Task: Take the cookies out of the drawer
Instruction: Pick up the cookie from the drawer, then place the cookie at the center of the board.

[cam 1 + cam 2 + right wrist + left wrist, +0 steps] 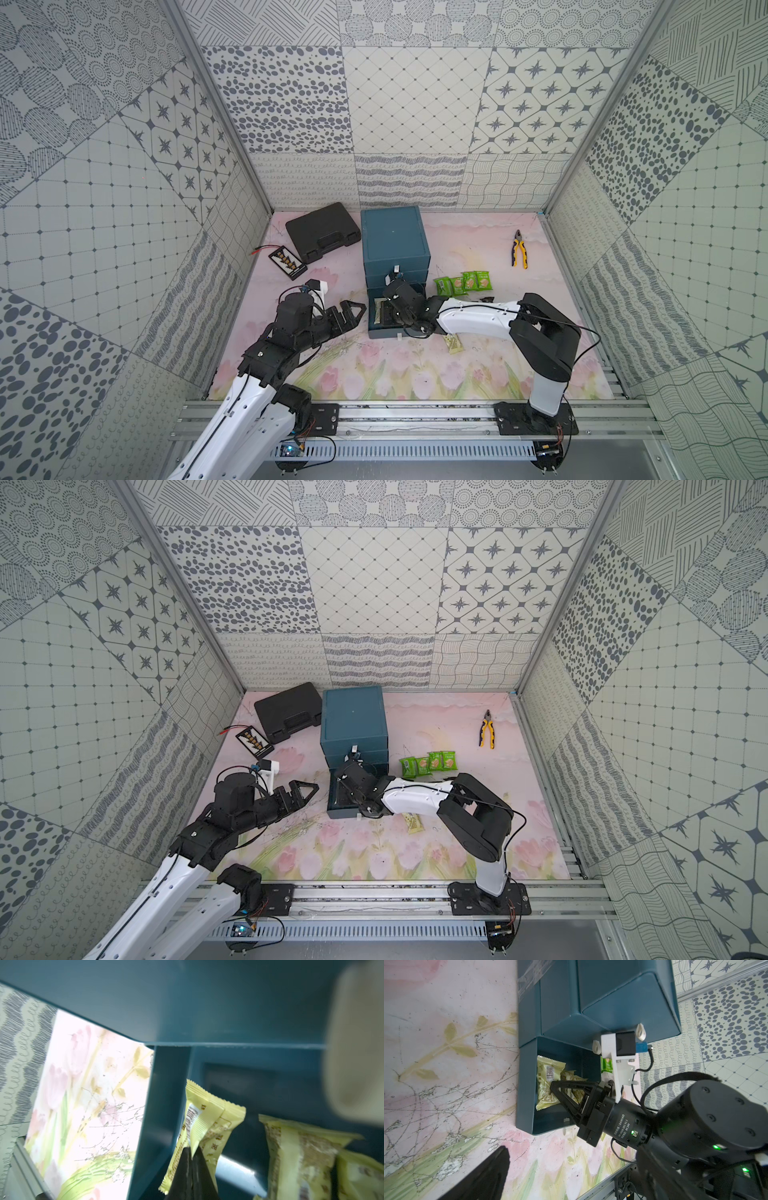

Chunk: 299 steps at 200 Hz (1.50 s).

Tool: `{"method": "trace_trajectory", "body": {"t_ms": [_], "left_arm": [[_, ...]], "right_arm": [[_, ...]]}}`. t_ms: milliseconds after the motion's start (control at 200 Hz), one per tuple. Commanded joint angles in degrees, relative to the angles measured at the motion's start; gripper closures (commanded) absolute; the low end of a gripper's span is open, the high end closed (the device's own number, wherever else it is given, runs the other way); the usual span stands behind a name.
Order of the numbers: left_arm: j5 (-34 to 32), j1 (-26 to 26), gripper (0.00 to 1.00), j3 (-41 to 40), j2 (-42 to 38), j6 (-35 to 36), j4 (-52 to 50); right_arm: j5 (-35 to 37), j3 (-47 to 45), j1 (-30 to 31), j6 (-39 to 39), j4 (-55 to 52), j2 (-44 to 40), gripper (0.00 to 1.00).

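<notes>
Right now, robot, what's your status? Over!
Right pincer shut on a pale yellow cookie packet inside the open drawer. Left pincer open, empty, beside it. More packets alongside; way up looks clear.

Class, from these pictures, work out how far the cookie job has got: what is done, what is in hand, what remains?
Done: four green packets and one pale packet lie on the mat outside the drawer. In hand: the right gripper is shut on a pale yellow packet inside it. Left: at least two more pale packets in the drawer.
</notes>
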Motion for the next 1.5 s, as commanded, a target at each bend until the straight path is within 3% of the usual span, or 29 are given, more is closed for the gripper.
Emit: {"method": "trace_trajectory", "body": {"t_ms": [0, 355, 655, 1091, 1266, 1491], "left_arm": [[-1.0, -1.5, 0.01, 1.3, -0.8, 1.1, -0.8], [-3.8, -11.0, 0.01, 2.7, 0.3, 0.9, 1.8], [-6.8, -21.0, 0.01, 2.2, 3.5, 2.0, 12.1], [-19.6, -38.9, 0.01, 3.0, 16.3, 3.1, 24.4], [-20.3, -41.3, 0.01, 4.1, 20.0, 3.4, 25.8], [-20.9, -42.0, 0.01, 4.3, 21.5, 3.3, 26.9]], "right_arm": [[0.8, -1.5, -0.1, -1.3, 0.1, -4.7, 0.95], [-2.2, -7.8, -0.3, -3.2, -5.8, -17.9, 0.96], [-3.5, -13.0, -2.4, -8.3, -16.7, -28.4, 0.98], [1.7, -24.6, -10.9, -8.4, -28.0, -45.6, 0.98], [2.2, -29.0, -14.2, -6.9, -28.9, -49.1, 0.99], [2.9, -31.6, -14.6, -5.2, -28.9, -47.7, 0.99]]}}
